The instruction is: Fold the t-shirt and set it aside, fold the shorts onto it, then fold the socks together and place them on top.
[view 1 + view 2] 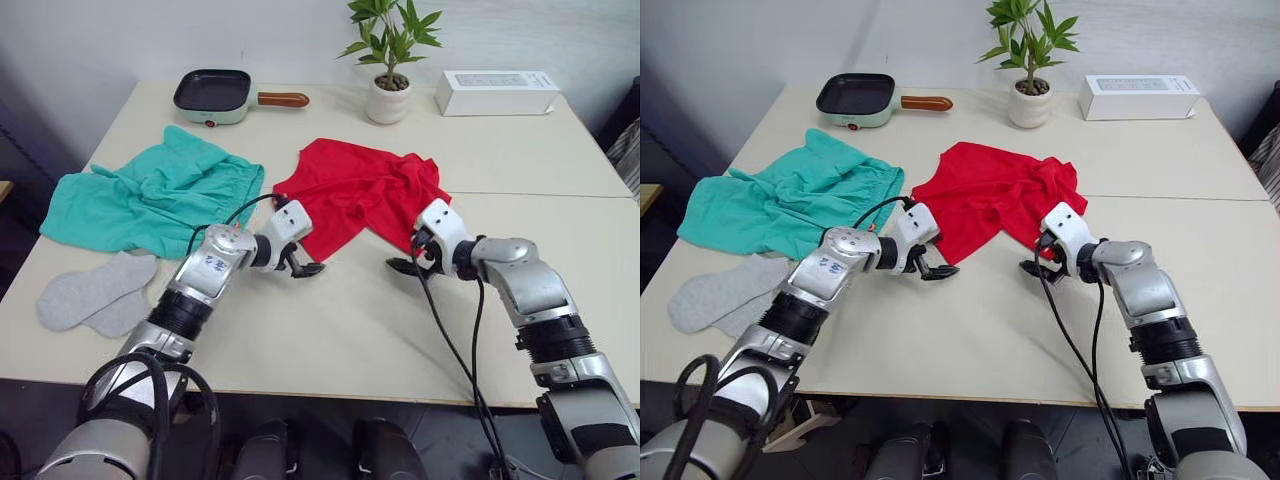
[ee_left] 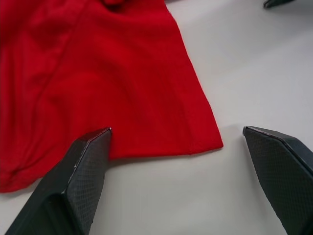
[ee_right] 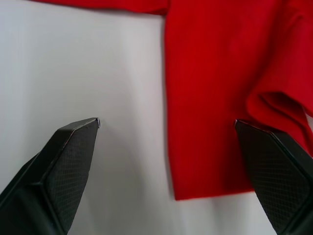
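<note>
The red t-shirt (image 1: pixel 357 192) lies crumpled at the table's middle, its hem toward me. My left gripper (image 1: pixel 303 268) is open just in front of the shirt's near left corner (image 2: pixel 205 142). On the other side my right gripper (image 1: pixel 405 265) is open too, low over the table at the near right corner (image 3: pixel 195 186). Neither holds cloth. The teal shorts (image 1: pixel 150 195) are spread out at the left. Two grey socks (image 1: pixel 95 292) lie side by side at the near left.
At the table's far edge are a small green frying pan (image 1: pixel 215 95) with a wooden handle, a potted plant (image 1: pixel 388 85) and a white box (image 1: pixel 495 92). A seam (image 1: pixel 560 195) joins two tabletops on the right.
</note>
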